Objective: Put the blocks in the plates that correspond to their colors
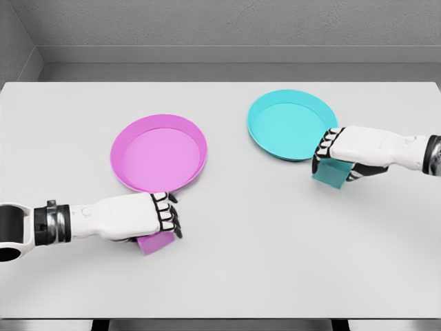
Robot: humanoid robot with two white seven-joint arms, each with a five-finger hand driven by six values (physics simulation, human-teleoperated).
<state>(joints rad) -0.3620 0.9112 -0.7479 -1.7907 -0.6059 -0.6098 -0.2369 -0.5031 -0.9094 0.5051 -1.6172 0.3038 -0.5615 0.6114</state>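
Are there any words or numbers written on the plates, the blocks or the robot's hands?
None: no words, numbers or signs can be read anywhere in the head view.
The pink plate and the teal plate are plain.
The pink block under the left hand and the teal block under the right hand show no markings.
The white table is bare of print too.
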